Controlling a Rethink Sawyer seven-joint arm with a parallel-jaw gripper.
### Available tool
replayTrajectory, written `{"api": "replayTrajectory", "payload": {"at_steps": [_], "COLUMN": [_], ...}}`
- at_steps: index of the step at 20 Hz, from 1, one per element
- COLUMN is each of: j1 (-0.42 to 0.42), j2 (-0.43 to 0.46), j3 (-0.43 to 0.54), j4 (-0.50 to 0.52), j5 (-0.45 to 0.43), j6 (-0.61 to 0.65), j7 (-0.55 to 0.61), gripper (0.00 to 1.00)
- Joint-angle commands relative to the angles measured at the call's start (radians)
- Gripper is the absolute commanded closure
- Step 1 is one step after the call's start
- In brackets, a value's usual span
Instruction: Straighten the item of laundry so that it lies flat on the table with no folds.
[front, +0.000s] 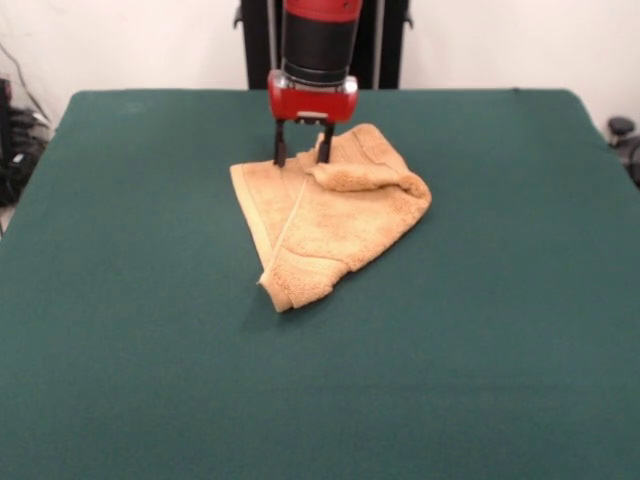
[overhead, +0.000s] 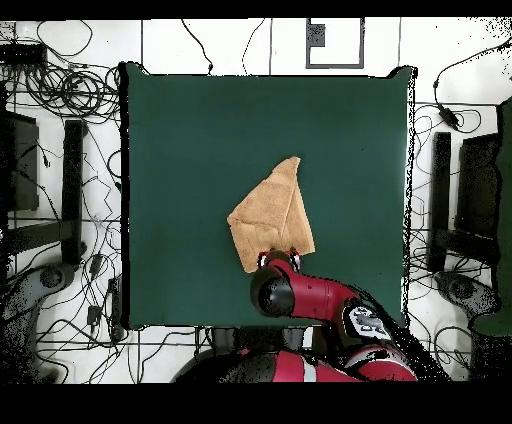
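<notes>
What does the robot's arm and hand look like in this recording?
The arm is a thick round column, red with a black band. It ends in a boxy red hand with a pale strip along its upper edge and two thin black fingers. From overhead, the arm shows red and black segments and a small white marking near the base.

Soft, even light and no strong glare.

The big dark green cloth-covered table (front: 480, 330) is lit evenly in the front view, and it looks a bit darker near the bottom. The crumpled tan-orange terry towel (front: 335, 215) drops a thin soft shadow along its lower edge. The white wall behind looks bright. From overhead, the pale floor looks very bright and the towel's loops are hard to make out.
</notes>
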Motion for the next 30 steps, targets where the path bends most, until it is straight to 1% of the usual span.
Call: {"api": "replayTrajectory", "payload": {"at_steps": [1,4,7,11,15,20,25,30], "j1": [0.054,0.073,0.086,0.068,0.052,0.076,0.061,0.067], "j2": [0.098,0.094,0.094,0.099,0.110,0.102,0.086,0.081], "j3": [0.137,0.132,0.133,0.180,0.222,0.211,0.239,0.244], "j4": [-0.120,-0.138,-0.159,-0.185,-0.219,-0.239,-0.241,-0.245], "j5": [0.118,0.131,0.115,0.071,0.045,0.052,0.043,0.053], "j6": [0.043,0.066,0.071,0.088,0.108,0.141,0.175,0.187], "j7": [0.215,0.205,0.176,0.128,0.095,0.095,0.086,0.102], "gripper": [0.00,0.00,0.00,0.00,0.00,0.00,0.00,0.00]}}
